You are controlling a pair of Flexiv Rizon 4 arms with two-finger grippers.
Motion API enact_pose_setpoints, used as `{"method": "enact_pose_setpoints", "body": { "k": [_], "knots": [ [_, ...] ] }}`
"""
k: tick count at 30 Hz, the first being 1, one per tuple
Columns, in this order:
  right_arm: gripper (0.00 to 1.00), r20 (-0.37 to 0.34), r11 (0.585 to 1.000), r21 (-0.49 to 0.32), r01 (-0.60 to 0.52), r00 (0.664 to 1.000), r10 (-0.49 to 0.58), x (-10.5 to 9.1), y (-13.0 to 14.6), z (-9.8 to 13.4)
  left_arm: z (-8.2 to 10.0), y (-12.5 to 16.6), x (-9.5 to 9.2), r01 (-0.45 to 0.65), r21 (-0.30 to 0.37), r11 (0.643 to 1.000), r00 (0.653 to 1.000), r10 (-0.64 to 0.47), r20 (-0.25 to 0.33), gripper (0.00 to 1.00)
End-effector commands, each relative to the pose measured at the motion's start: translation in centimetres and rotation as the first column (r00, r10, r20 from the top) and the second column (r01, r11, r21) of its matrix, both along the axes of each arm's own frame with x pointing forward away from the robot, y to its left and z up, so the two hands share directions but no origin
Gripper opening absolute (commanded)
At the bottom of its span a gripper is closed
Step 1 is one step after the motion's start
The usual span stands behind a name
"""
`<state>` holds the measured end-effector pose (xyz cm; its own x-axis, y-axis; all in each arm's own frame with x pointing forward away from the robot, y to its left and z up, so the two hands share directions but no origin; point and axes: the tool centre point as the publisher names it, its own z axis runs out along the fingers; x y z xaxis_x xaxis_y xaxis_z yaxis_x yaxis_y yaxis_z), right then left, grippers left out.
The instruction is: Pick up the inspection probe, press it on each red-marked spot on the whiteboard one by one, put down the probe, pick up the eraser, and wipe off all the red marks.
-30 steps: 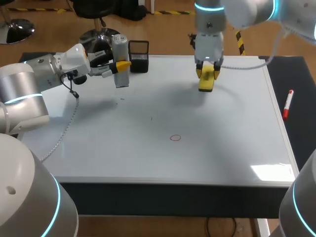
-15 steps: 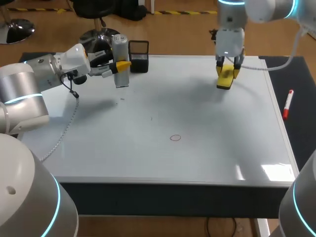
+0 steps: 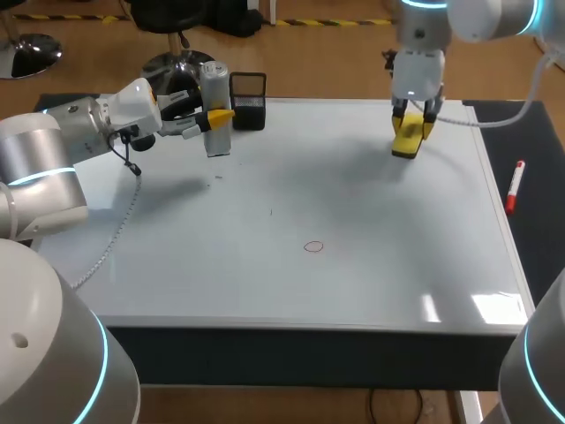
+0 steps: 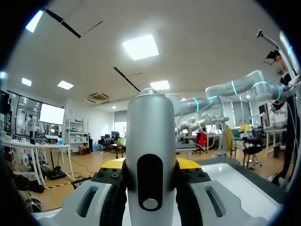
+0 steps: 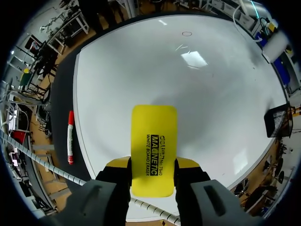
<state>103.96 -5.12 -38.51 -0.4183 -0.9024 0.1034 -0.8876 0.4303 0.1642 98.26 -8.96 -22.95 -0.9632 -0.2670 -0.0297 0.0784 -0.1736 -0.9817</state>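
Observation:
The silver inspection probe (image 3: pixel 214 110) stands upright in my left gripper (image 3: pixel 212 117), which is shut on it at the whiteboard's far left. From the left wrist the probe (image 4: pixel 150 162) fills the space between the yellow-tipped fingers. My right gripper (image 3: pixel 411 124) is shut on the yellow eraser (image 3: pixel 407 139) above the whiteboard's far right. In the right wrist view the eraser (image 5: pixel 153 148) sticks out ahead of the fingers, over the board. A single red ring mark (image 3: pixel 312 246) lies near the whiteboard's middle; the same mark (image 5: pixel 186 34) shows far ahead of the eraser.
A black mesh holder (image 3: pixel 248 101) stands at the far edge beside the probe. A red marker pen (image 3: pixel 514 185) lies on the dark mat right of the whiteboard (image 3: pixel 291 291), and shows beside the eraser as pen (image 5: pixel 70 136). A cable trails from my left arm across the board's left side.
My right arm has carried the eraser to the right and farther back, from the board's far middle to its far right. The left arm and probe have stayed still.

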Motion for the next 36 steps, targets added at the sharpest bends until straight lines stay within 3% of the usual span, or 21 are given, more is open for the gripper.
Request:
{"method": "enact_pose_setpoints", "body": {
  "k": [1,22,31,36],
  "knots": [
    [0.00,0.009,1.000,-0.004,-0.003,1.000,0.003,-0.4,-0.1,0.5,0.1,0.0,0.0,0.000,-0.001,1.000,1.000,0.000,0.001,0.00],
    [0.00,0.009,1.000,-0.004,-0.003,1.000,0.003,-0.4,-0.1,0.5,0.1,-0.1,-0.3,0.008,-0.004,1.000,1.000,-0.008,0.004,0.00],
    [0.00,0.009,1.000,-0.004,-0.003,1.000,0.003,-0.4,-0.1,0.5,-1.1,-1.6,-6.4,0.087,-0.119,0.989,0.996,-0.088,-0.003,0.00],
    [0.00,0.009,1.000,-0.004,-0.003,1.000,0.003,-0.4,-0.1,0.5,-1.3,-3.0,-9.8,0.164,-0.133,0.977,0.986,-0.168,-0.020,0.00]
  ]
}}
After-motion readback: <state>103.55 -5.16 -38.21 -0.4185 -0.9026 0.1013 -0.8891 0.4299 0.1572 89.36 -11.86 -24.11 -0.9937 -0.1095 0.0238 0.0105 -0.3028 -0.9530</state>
